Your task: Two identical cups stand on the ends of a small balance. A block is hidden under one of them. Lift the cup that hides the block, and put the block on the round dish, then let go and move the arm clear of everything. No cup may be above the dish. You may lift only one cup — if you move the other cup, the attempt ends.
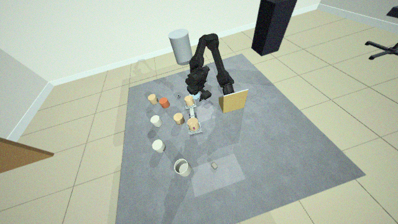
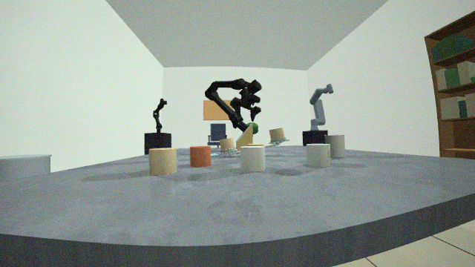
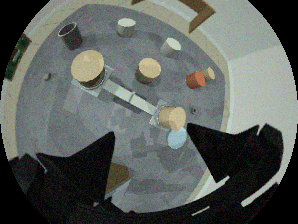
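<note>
The small balance (image 1: 191, 111) (image 3: 129, 94) lies on the grey mat with a tan cup on each end. The far cup (image 1: 189, 100) (image 2: 227, 144) (image 3: 174, 117) sits lower. The near cup (image 1: 193, 124) (image 2: 277, 134) (image 3: 88, 68) rides higher, and its end of the beam is tilted up. The round light-blue dish (image 1: 195, 96) (image 3: 177, 139) lies right beside the far cup, partly hidden under the arm. My gripper (image 1: 199, 93) (image 2: 252, 110) (image 3: 152, 131) is open and empty, hovering above the dish and the far cup. No block is in view.
Loose cylinders stand left of the balance: tan (image 1: 152, 99) (image 2: 162, 161), orange (image 1: 164, 102) (image 2: 200, 156), tan (image 1: 178, 118), cream (image 1: 156, 121) (image 1: 158, 145). An open cup (image 1: 182, 167) and a small object (image 1: 214, 165) lie nearer. A tan board (image 1: 233, 100) stands by the arm's base.
</note>
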